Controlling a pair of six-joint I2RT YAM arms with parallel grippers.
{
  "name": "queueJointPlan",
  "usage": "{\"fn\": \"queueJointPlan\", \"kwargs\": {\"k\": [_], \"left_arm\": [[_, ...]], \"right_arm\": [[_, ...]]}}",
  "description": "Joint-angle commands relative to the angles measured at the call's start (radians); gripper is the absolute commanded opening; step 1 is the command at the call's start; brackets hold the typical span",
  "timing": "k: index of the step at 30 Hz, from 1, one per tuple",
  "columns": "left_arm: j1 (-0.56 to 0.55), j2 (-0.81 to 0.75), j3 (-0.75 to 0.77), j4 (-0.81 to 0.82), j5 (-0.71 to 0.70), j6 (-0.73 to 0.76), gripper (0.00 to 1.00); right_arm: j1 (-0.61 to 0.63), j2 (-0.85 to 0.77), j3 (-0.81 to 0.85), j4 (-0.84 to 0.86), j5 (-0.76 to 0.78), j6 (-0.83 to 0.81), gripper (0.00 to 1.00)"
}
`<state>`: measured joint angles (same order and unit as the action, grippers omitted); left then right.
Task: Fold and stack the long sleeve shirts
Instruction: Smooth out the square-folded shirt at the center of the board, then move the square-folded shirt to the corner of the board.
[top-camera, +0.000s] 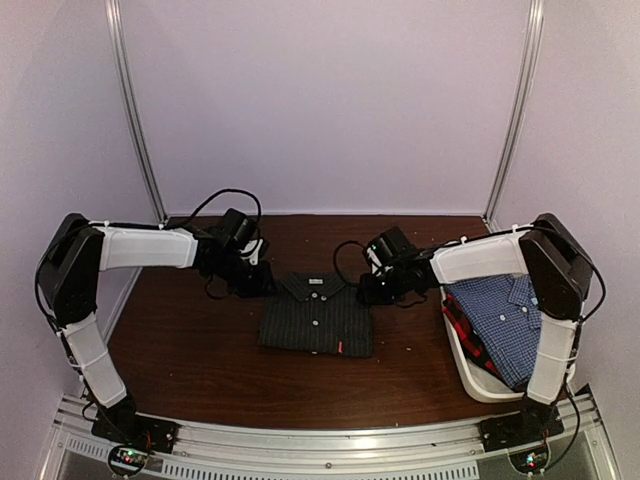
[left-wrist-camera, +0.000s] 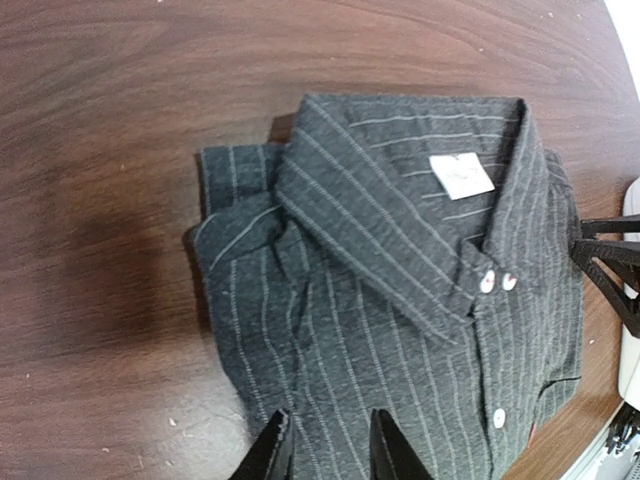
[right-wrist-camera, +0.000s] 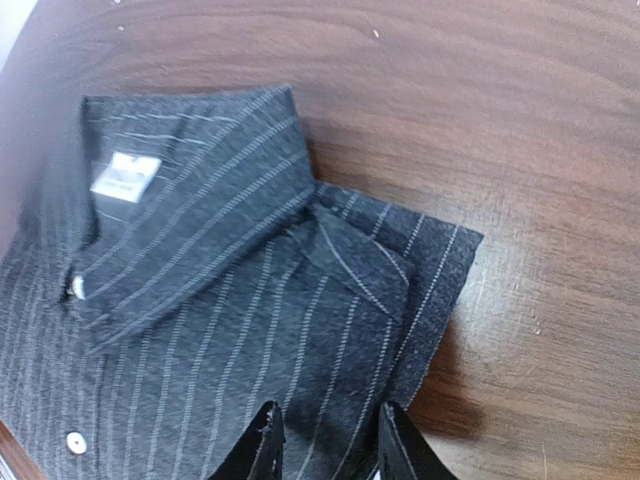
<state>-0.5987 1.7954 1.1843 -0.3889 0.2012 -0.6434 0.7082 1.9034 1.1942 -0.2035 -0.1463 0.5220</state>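
Red shirt (top-camera: 463, 330) mostly hid under blue-chk shirt (top-camera: 505, 312) in tub (top-camera: 468, 378).

My 2 left fingers (left-wrist-camera: 388, 455) are cut off by the bottom edge; the black shirt (left-wrist-camera: 400, 280) runs off there too; in my right wrist view its left side blurs; the red-and-dark shirt (top-camera: 462, 322) lies mostly hidden under the blue check shirt (top-camera: 505, 310).

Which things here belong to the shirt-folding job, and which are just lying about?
Job:
- black pinstriped shirt, folded
- blue checked shirt
- red-and-dark shirt, beneath the blue one

Just there:
- white tub, holding those two shirts
- wooden table
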Motion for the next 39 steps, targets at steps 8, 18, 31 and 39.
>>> {"fn": "queueJointPlan", "kwargs": {"k": [8,18,31,39], "left_arm": [[0.045,0.010,-0.078,0.073,0.018,-0.008,0.34],[0.045,0.074,-0.079,0.098,0.058,-0.012,0.38],[0.011,0.109,-0.081,0.113,0.072,-0.043,0.37],[-0.019,0.128,-0.047,0.113,0.069,-0.063,0.17]], "right_arm": [[-0.025,0.018,-0.076,0.042,0.009,-0.007,0.32],[-0.024,-0.053,-0.096,0.023,0.024,-0.011,0.32],[-0.023,-0.292,-0.093,-0.019,0.083,-0.006,0.40],[-0.024,-0.514,-0.130,0.017,0.182,-0.006,0.53]]}}
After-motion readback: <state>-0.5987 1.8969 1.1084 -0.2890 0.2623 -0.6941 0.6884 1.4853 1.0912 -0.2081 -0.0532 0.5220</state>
